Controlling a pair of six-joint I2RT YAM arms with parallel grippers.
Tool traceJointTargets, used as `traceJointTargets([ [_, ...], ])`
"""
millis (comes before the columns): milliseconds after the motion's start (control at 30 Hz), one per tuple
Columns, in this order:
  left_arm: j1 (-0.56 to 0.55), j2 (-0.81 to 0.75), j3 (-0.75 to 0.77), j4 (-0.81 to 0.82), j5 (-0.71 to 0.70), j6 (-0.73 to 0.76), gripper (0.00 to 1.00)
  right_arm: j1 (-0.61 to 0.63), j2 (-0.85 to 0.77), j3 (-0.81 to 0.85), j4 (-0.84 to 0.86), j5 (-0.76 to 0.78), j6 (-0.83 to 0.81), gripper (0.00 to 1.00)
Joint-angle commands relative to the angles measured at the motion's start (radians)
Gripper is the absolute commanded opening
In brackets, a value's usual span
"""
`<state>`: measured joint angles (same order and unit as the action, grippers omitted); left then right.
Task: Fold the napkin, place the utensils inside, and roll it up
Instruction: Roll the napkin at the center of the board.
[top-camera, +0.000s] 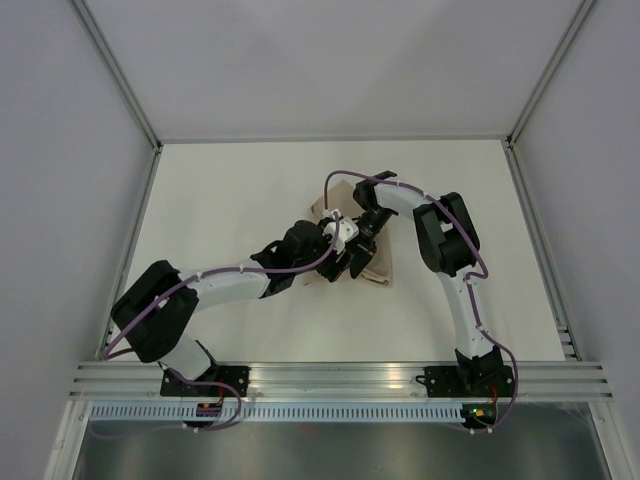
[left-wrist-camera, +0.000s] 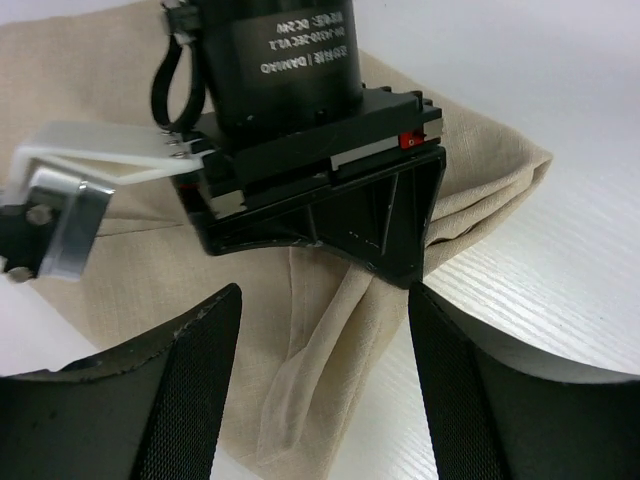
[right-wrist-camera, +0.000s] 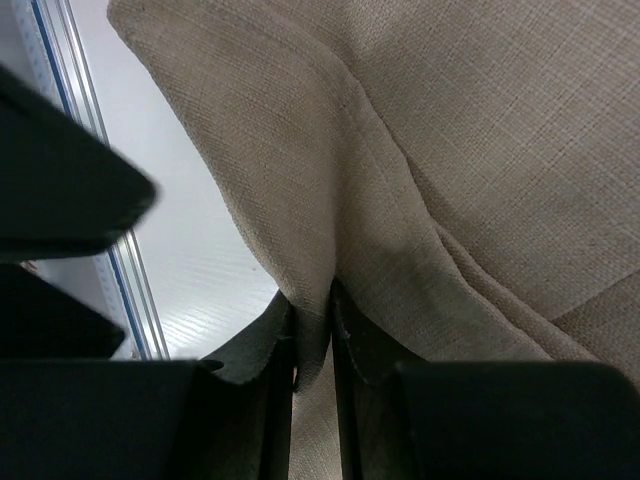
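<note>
The tan-beige napkin (top-camera: 378, 268) lies bunched at the table's middle, mostly under the two grippers. In the left wrist view the napkin (left-wrist-camera: 130, 240) spreads across the table, with a pinched ridge running down between my left fingers. My left gripper (left-wrist-camera: 325, 390) is open, its fingers on either side of that ridge and not touching it. My right gripper (right-wrist-camera: 312, 330) is shut on a fold of the napkin (right-wrist-camera: 480, 160); it also shows in the left wrist view (left-wrist-camera: 385, 270), pressing down on the cloth. No utensils are in view.
The white table (top-camera: 220, 190) is bounded by grey walls and metal frame posts. An aluminium rail (top-camera: 340, 380) carrying both arm bases runs along the near edge.
</note>
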<state>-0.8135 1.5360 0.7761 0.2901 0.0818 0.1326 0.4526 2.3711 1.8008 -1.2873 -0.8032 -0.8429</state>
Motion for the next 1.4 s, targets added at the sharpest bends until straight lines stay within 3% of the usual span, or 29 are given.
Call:
traceJointTargets([
  [0,-0.032,0.058,0.086,-0.113,-0.054,0.096,0.72,-0.012,0.069,-0.021,0.052,0.113,-0.071,0.21],
  [1067,-0.096,0.260,0.224,-0.270,-0.028,0.153,0.73,-0.045,0.116,0.057,-0.018,0.113,-0.094,0.21],
  [1200,-0.096,0.277,0.227,-0.279,-0.036,0.151,0.68,-0.049,0.120,0.062,-0.021,0.116,-0.101,0.21],
  [1367,-0.099,0.296,0.239,-0.313,-0.027,0.153,0.53,-0.061,0.126,0.071,-0.030,0.108,-0.110,0.21],
])
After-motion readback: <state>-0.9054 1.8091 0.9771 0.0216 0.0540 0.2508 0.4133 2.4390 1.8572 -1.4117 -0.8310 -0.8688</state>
